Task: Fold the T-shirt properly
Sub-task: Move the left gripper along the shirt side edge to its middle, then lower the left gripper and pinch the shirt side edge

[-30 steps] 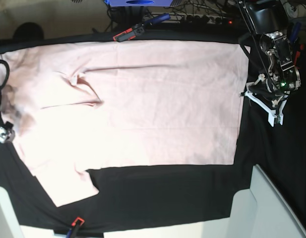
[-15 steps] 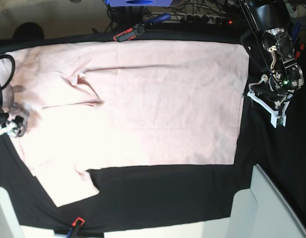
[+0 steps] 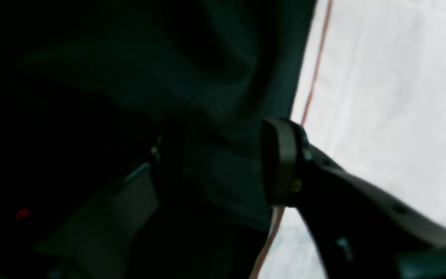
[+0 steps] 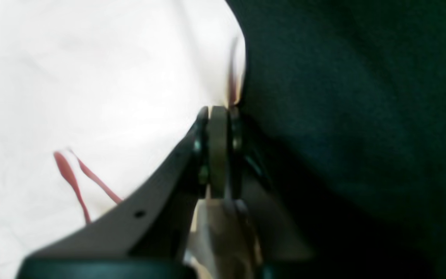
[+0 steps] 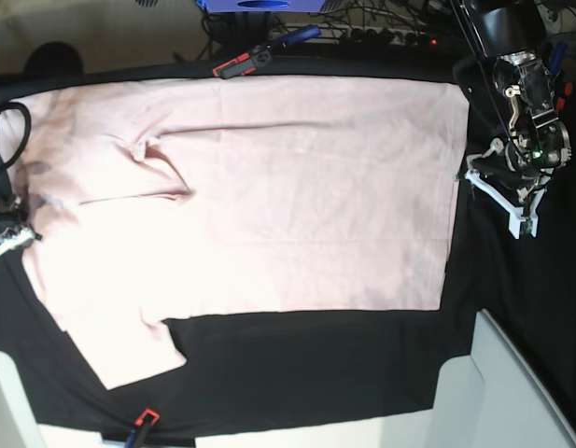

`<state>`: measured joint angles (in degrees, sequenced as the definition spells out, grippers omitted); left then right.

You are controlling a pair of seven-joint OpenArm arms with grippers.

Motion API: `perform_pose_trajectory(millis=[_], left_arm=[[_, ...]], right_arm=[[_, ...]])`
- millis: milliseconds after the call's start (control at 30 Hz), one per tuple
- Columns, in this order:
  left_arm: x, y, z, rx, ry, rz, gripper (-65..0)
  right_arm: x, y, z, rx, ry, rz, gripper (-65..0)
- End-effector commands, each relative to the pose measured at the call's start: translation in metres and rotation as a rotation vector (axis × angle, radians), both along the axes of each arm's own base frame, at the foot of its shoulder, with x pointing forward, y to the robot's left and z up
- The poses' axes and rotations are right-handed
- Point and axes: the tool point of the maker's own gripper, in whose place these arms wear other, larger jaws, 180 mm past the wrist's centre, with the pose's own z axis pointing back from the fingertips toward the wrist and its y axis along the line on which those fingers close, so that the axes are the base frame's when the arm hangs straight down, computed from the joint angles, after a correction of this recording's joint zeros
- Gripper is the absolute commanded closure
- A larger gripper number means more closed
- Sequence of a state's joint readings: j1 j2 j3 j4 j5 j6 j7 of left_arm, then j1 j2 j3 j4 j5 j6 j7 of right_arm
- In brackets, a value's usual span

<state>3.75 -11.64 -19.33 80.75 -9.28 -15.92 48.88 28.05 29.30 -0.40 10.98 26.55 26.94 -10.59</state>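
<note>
T-shirt [image 5: 269,187]: flat, long axis running between the table's two arm-side ends.
Right claw [image 4: 219,116]: closed at the shirt's edge; grip on cloth uncertain.
Left claw [image 3: 215,162]: open, just off the hem.

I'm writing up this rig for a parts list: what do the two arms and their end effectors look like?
The left end effector has white angular plastic fingers under a black-and-metal wrist with exposed cables and a green light. Up close its fingers look dark, with flat pads. The right end effector shows slim dark fingers with small holes.
</note>
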Motion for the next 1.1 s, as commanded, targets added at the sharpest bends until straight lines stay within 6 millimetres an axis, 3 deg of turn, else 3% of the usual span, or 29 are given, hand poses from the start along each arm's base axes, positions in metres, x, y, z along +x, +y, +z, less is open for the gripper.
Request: perform_pose_trajectory(millis=[0, 133, 200, 300, 533, 767, 967, 1067], left_arm=[[0.019, 0.007, 0.019, 0.026, -0.062, -0.004, -40.3], [0.036, 0.008, 0.029, 0.027, -0.096, -0.002, -56.9], [0.044, 0.008, 0.034, 0.025, -0.114, 0.0, -61.6], [0.054, 0.008, 0.033, 0.009, -0.119, 0.008, -61.6], [0.075, -0.001, 0.005, -0.101, -0.062, 0.052, -61.6], [0.099, -0.014, 0.001, -0.161, -0.059, 0.06, -61.6], [0.111, -0.061, -0.029, -0.17, 0.055, -0.09, -61.6], [0.109, -0.067, -0.041, -0.186, 0.049, -0.09, -61.6]], right_arm=[[0.014, -0.012, 0.017, -0.019, -0.051, -0.01, -0.7], [0.013, -0.011, 0.016, -0.018, -0.048, -0.009, 0.0], [0.013, -0.011, 0.015, -0.017, -0.046, -0.009, 0.0], [0.013, -0.011, 0.015, -0.016, -0.043, -0.008, 0.0], [0.012, -0.01, 0.014, -0.015, -0.04, -0.007, 0.0], [0.005, -0.009, 0.009, -0.012, -0.028, -0.004, 0.0], [0.004, -0.01, 0.009, -0.011, -0.027, -0.008, 0.0], [0.002, -0.013, 0.009, -0.015, -0.024, -0.01, 0.0]])
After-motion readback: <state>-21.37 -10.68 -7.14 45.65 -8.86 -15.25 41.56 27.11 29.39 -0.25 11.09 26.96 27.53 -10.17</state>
